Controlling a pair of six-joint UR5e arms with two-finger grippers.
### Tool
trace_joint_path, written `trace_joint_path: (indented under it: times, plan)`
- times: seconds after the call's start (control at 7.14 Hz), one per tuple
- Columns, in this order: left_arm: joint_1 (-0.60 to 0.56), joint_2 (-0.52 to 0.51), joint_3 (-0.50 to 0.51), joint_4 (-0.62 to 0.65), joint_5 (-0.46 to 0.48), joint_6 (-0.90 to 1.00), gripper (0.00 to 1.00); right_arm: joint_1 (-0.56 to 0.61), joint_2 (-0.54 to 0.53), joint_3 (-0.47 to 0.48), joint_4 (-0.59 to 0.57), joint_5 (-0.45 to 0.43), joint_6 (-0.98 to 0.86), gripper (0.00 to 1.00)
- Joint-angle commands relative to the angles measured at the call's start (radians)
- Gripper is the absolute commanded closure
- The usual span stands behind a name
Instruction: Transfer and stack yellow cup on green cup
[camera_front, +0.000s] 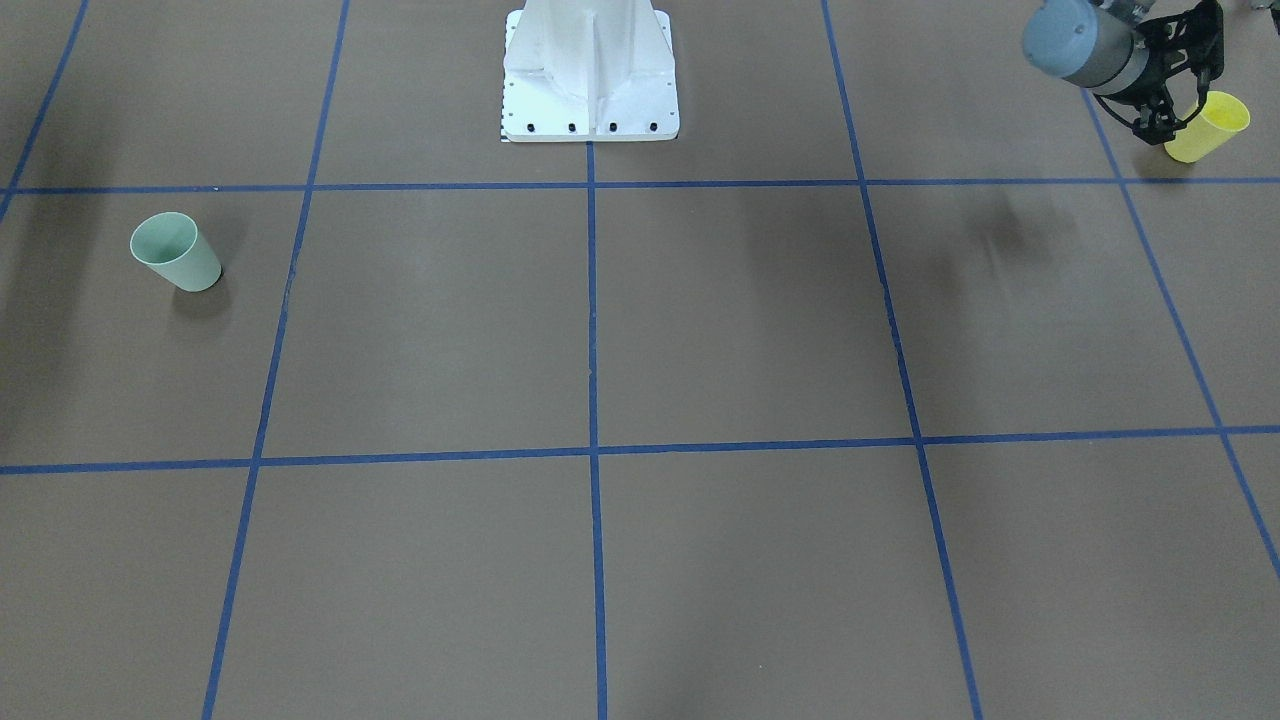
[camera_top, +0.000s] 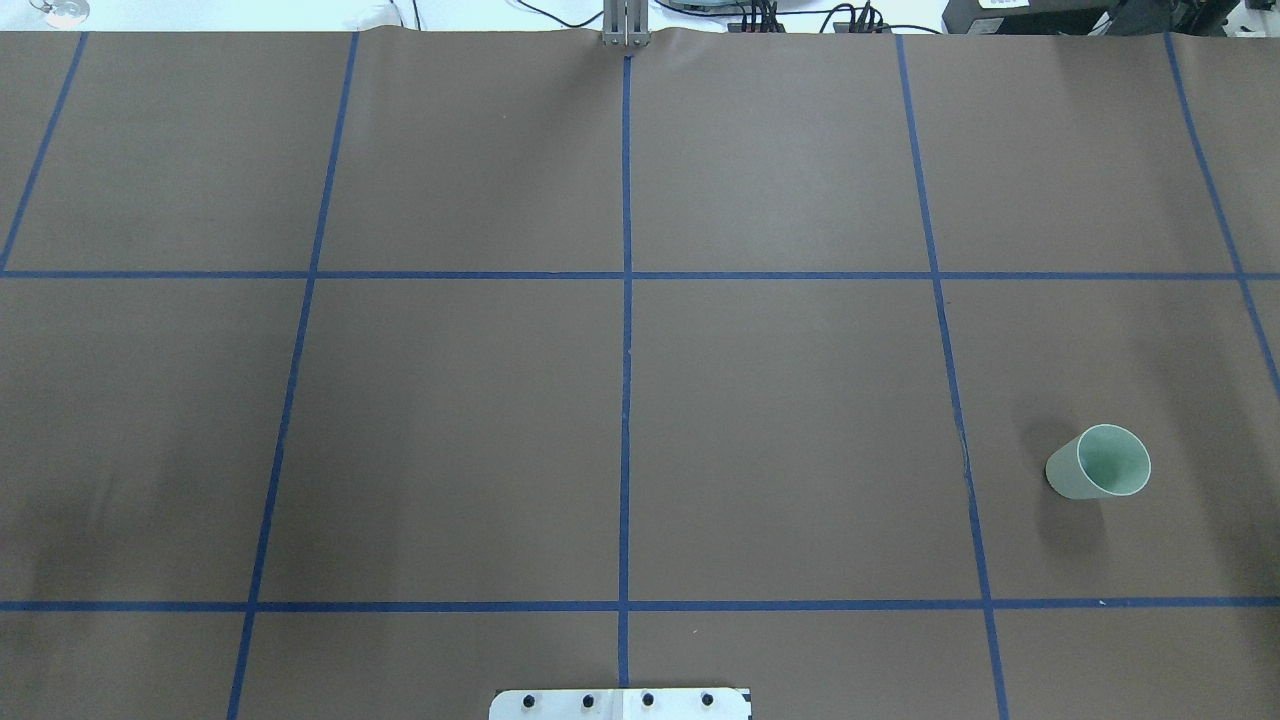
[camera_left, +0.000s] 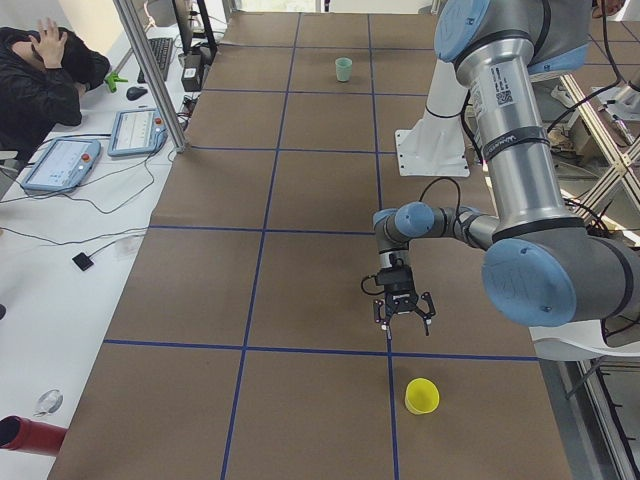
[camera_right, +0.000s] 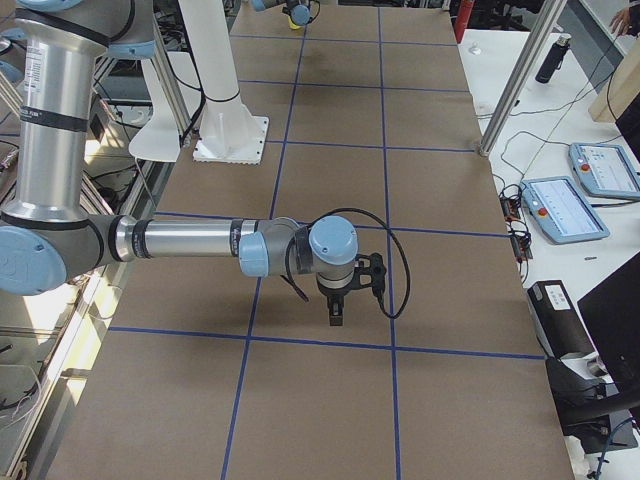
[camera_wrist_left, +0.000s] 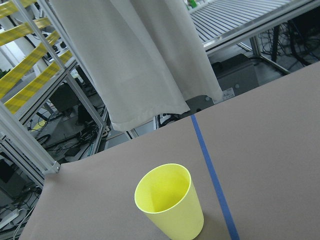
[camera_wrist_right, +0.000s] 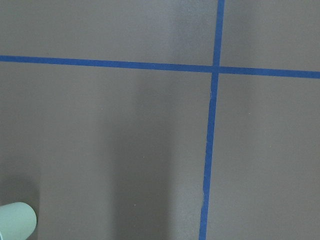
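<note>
Brown table (camera_front: 750, 330) being crossed by blue tape lines (camera_front: 591, 300), green cup (camera_front: 178, 253) and yellow cup (camera_front: 1208, 128) standing upright at opposite ends, white base (camera_front: 590, 75) between.

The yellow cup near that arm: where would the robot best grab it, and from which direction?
Probably at the rim, from the side. The yellow cup stands upright with its mouth open upward, so the fingers of the left gripper could pinch one wall, one inside, one outside. That leaves the tapered lower body free to drop into the green cup.
</note>
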Motion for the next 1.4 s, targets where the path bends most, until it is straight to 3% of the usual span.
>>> trace_joint_path:
  times: [0.0, 0.56, 1.26]
  plan:
    - [0.010, -0.047, 0.141, 0.003, 0.002, -0.095, 0.00, 0.000, 0.000, -0.002, 0.000, 0.004, -0.002, 0.00]
    - [0.038, -0.047, 0.202, 0.001, 0.001, -0.198, 0.00, 0.000, 0.003, -0.005, 0.000, 0.003, -0.002, 0.00]
    - [0.082, -0.071, 0.394, -0.106, 0.008, -0.236, 0.00, 0.000, 0.002, -0.005, 0.000, 0.003, -0.002, 0.00]
